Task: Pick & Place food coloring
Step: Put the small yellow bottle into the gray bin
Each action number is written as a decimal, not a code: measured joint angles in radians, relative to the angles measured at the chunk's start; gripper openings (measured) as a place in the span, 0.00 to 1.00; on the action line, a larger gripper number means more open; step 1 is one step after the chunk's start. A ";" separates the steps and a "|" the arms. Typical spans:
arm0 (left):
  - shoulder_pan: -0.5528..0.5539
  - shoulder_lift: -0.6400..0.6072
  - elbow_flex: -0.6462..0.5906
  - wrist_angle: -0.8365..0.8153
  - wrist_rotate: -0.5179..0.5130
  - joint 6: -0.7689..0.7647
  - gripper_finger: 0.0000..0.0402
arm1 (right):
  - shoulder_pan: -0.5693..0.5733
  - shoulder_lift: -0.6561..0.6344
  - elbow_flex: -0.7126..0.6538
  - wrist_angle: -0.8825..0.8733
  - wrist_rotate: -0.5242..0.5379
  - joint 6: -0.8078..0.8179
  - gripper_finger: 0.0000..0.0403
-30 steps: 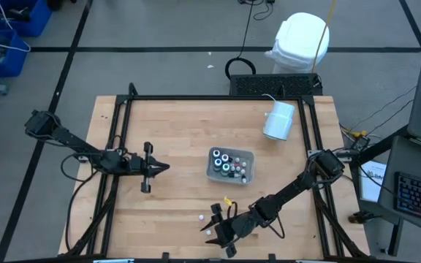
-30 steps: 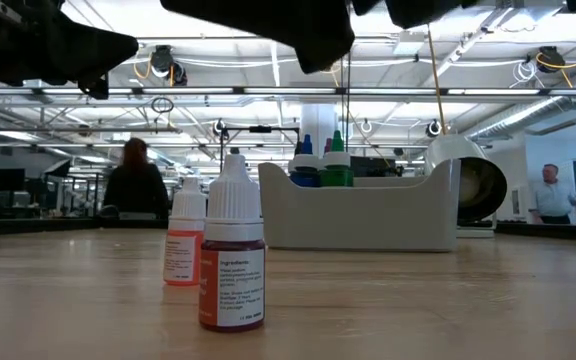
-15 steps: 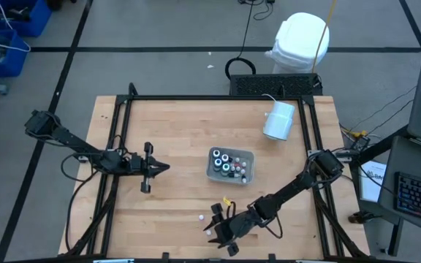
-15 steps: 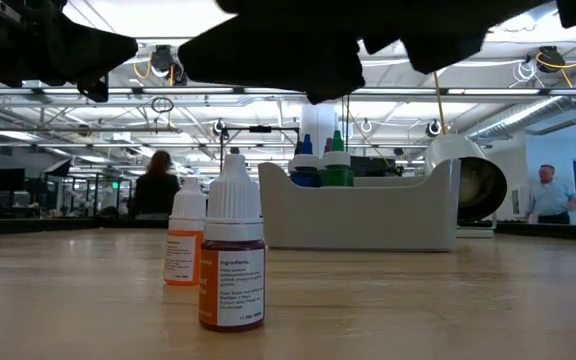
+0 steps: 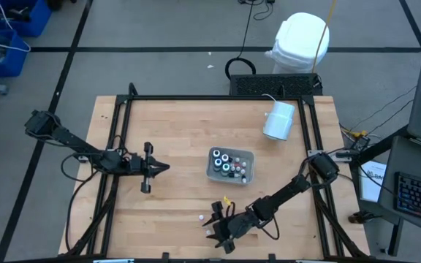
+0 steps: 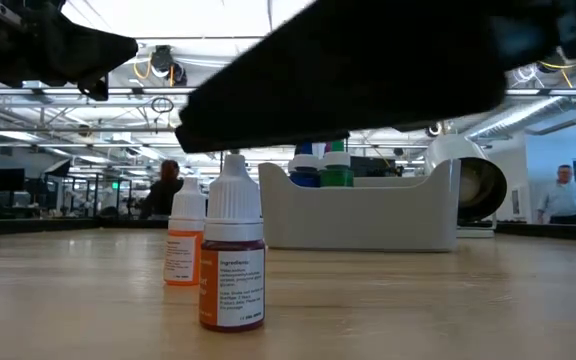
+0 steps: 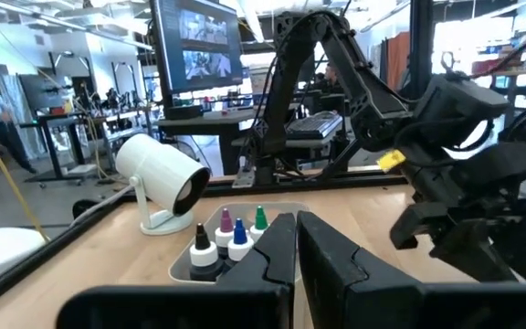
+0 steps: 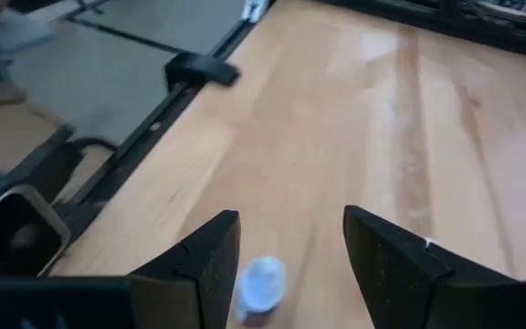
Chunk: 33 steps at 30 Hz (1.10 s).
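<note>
Right gripper (image 8: 286, 251) hangs open above a small white-capped bottle (image 8: 262, 283), near the tray (image 5: 248, 156); left gripper (image 5: 165, 167) closed. The bottle looks light, rigid and tippy; grip its body below the cap.

Two loose food coloring bottles stand upright near the counter's front edge. Front bottle (image 6: 233, 255): white dropper cap, red-brown liquid, white label. Second bottle (image 6: 184, 240): just beside it to the left and farther back, white cap, orange label. Remaining bottles (image 5: 229, 164) are clustered mid-counter, upright, with white, blue and green tops (image 6: 320, 165).
</note>
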 joint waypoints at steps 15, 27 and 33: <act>0.000 0.000 0.000 0.002 0.000 0.048 0.06 | -0.007 0.057 0.001 0.046 -0.001 0.080 0.46; 0.000 0.000 0.000 0.003 0.000 0.146 0.06 | -0.013 0.059 0.001 0.037 -0.057 0.126 0.24; 0.000 0.000 0.000 0.004 0.000 0.147 0.06 | -0.013 0.054 0.001 0.024 -0.079 0.133 0.13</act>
